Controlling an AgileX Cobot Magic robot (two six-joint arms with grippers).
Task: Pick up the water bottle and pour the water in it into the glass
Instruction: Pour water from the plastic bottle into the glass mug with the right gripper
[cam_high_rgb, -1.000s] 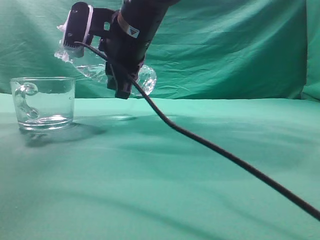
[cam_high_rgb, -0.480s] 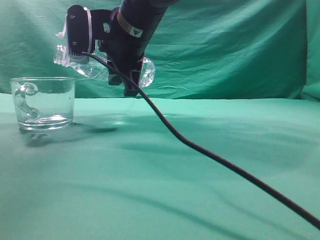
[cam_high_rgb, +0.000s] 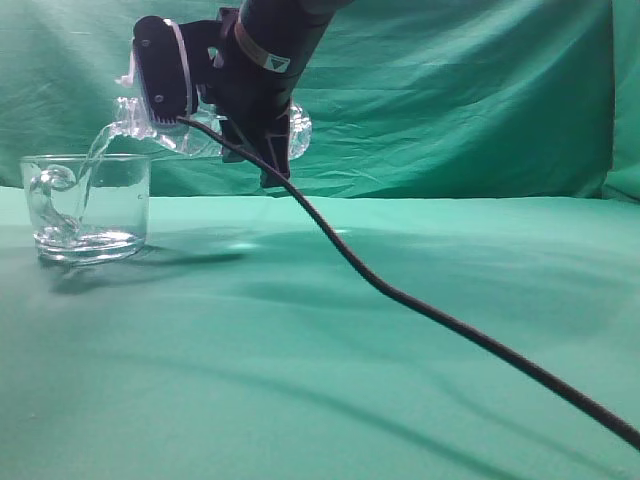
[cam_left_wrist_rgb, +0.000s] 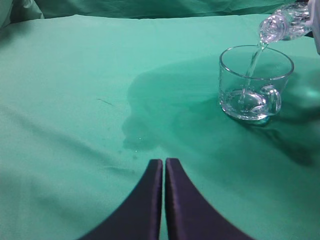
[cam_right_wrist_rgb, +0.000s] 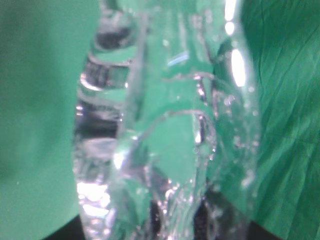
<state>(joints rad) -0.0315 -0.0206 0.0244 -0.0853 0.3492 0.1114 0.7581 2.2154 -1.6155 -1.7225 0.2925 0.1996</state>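
We hold the thin, crushable water bottle (cam_high_rgb: 205, 135) mid-body in our clamped right gripper (cam_high_rgb: 262, 135), keeping the squeeze light as the water (cam_left_wrist_rgb: 252, 67) streams into the breakable glass (cam_high_rgb: 88, 205) near the table's left edge, while our left gripper (cam_left_wrist_rgb: 164, 172) rests closed and empty.

a green cloth (cam_high_rgb: 330, 360) covers the whole table, creased and rumpled in soft folds, and runs back to a green drape hung behind it. the glass (cam_high_rgb: 88, 206) stands upright on the cloth at the far left of the exterior view, handle toward the camera, with a little water (cam_left_wrist_rgb: 242, 98) pooled in its base. a black cable (cam_high_rgb: 470, 335) slants down across the right half, low over the cloth. dark shadows mark the cloth beside the glass.
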